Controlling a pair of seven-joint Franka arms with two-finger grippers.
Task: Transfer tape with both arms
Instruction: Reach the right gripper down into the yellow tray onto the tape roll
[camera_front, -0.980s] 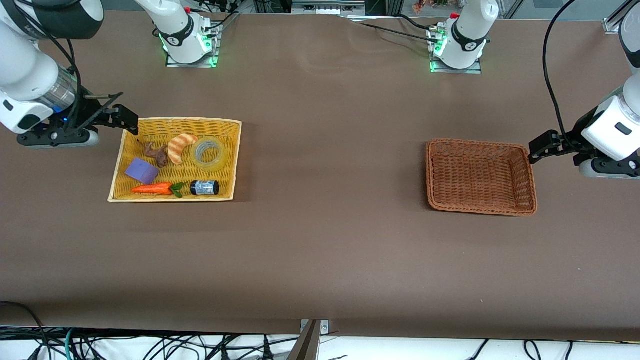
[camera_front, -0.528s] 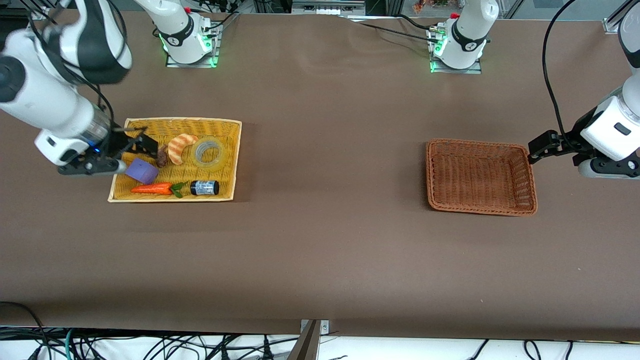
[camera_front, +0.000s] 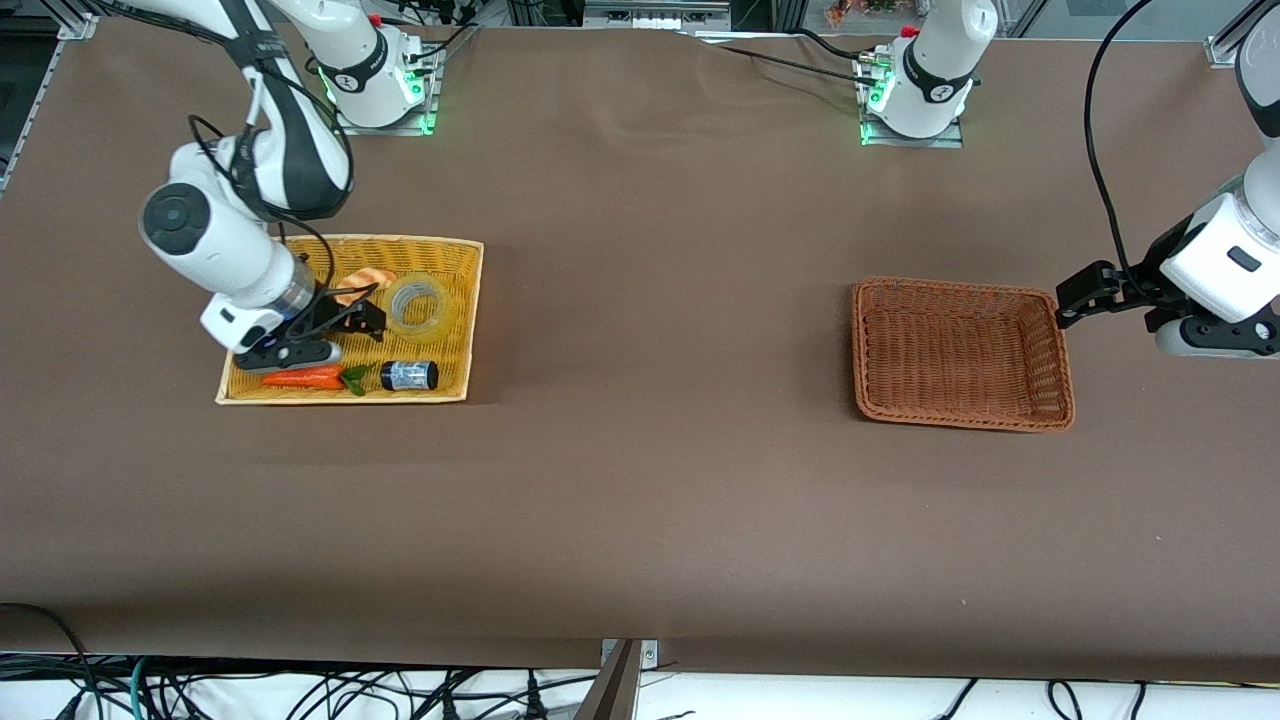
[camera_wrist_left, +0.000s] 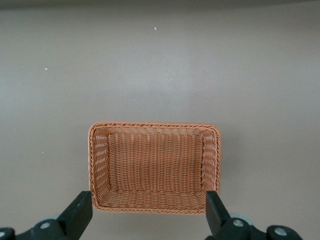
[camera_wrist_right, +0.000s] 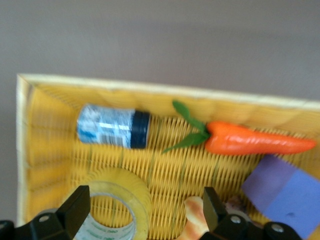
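Judging from how things lie, the transfer has barely been started: the tape (camera_front: 417, 304) is seen lying flat in the yellow basket (camera_front: 455, 330) at the right arm's end of the table, ungripped, beside a croissant (camera_front: 362, 283) and farther from the front camera than the small bottle (camera_front: 409, 375) and the carrot (camera_front: 303, 377). The right gripper (camera_front: 366, 318) is held over that basket, just beside the tape, its fingers spread wide and nothing pinched. The left gripper (camera_front: 1082, 295) is kept waiting at the edge of the empty brown basket (camera_front: 1050, 412), fingers likewise spread. Grasping, lifting, a handover between the arms and placement in the brown basket are all judged to remain.
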